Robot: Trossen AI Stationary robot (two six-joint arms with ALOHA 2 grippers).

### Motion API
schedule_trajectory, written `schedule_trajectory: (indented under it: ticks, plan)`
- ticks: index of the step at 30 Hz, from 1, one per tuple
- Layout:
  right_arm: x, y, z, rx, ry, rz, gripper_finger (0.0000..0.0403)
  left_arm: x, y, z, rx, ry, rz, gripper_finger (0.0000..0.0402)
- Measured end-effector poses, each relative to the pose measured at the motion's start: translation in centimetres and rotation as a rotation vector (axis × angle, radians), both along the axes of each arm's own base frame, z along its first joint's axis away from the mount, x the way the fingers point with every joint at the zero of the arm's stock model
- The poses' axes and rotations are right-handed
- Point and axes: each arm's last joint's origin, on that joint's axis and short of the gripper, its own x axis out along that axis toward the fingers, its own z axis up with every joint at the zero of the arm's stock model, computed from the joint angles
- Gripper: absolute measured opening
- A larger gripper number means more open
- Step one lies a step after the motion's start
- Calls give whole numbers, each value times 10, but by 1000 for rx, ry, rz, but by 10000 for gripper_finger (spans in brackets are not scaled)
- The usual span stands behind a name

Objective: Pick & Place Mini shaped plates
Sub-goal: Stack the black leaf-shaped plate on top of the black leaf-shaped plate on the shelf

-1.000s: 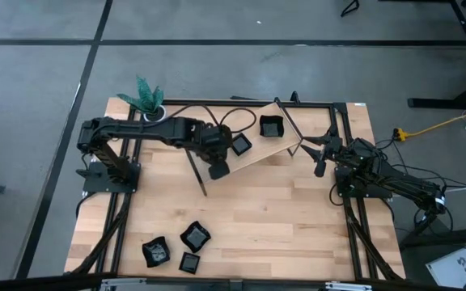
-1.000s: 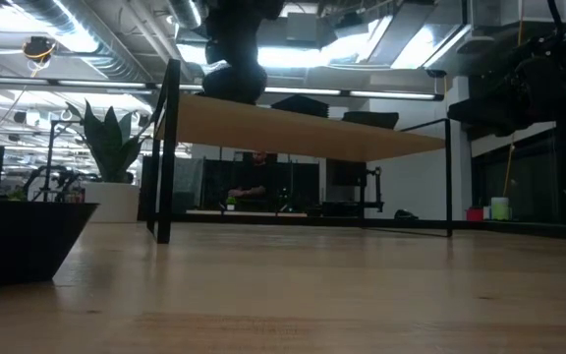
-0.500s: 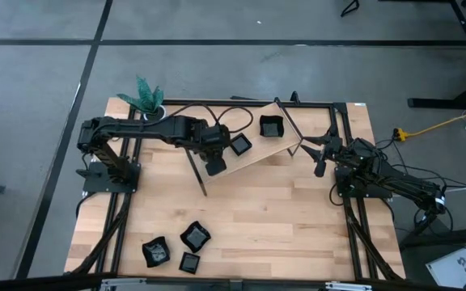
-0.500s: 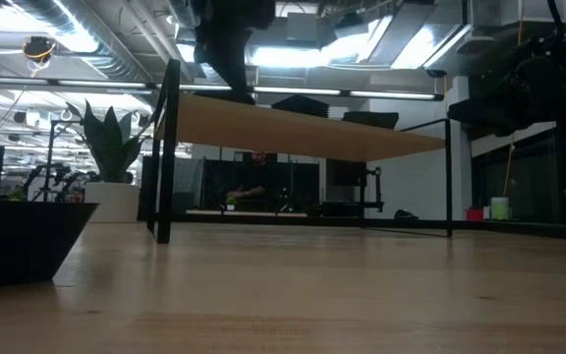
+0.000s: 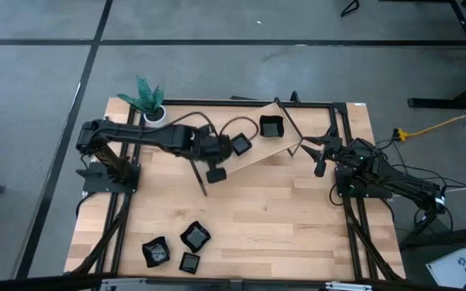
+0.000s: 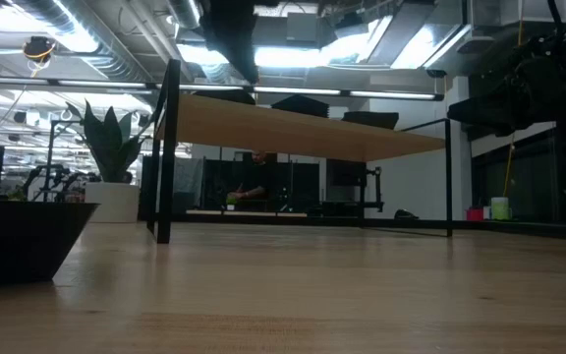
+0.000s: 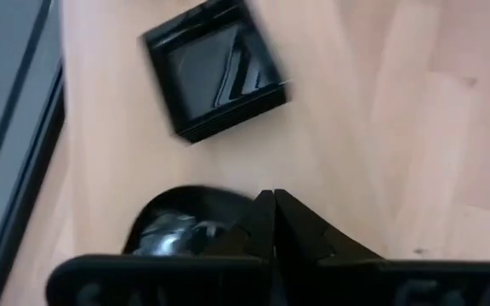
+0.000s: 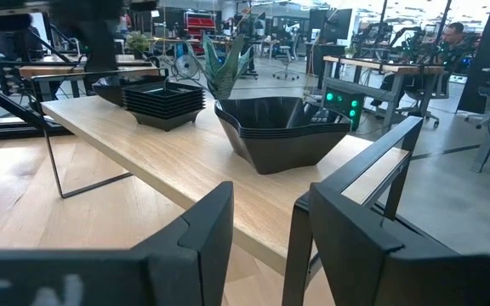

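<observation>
Pale butcher-block planks make up the table (image 5: 257,210), and across its far half a raised wooden shelf (image 5: 259,149) on thin black legs serves as the landmark. On that shelf sit two stacks of mini shaped plates — a square stack (image 5: 239,145) near its middle and a deeper scalloped stack (image 5: 271,126) toward its far end — while three more plates (image 5: 176,246) lie loose on the table well away from the shelf, at the near-left corner. A white pot with a green plant (image 5: 146,99) stands beyond the shelf's left end. The left gripper (image 5: 215,174) hangs at the shelf's near edge, just beside the square stack; its wrist view shows the jaws pressed together tip to tip, with a rounded glossy plate (image 7: 181,223) close against them, though whether that plate is actually pinched cannot be told. The right gripper (image 8: 266,221) waits off the shelf's right end, jaws spread and empty. These dishes look light, rigid and slick, probably chippable, so a grip across the raised rim, one finger inside and one outside, seems safer than squeezing the flat base — and nested ones may lift together.
</observation>
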Motion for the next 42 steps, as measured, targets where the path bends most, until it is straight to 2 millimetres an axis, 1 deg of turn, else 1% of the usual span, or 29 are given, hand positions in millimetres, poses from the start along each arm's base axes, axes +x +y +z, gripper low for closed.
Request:
schedule_trajectory:
  ticks: [7,16,19,24,30,34,38,42]
  plan:
    - [0,0,0,0,-1,0,154,0,-34,1,21,-17,-106,2]
    - [0,0,0,0,0,0,154,-10,-90,1,-80,-29,-226,2]
    - [0,0,0,0,-1,0,154,-16,-108,0,-121,-30,-229,3]
    - [0,0,0,0,-1,0,154,-30,-130,-3,-189,3,-155,3]
    - [0,0,0,0,0,0,154,-51,-150,-7,-277,61,22,2]
    - [0,0,0,0,-1,0,154,-65,-167,-8,-357,89,132,2]
    - [0,0,0,0,0,0,154,-78,-185,-8,-422,90,212,3]
    - [0,0,0,0,0,0,154,-90,-197,-9,-456,98,289,2]
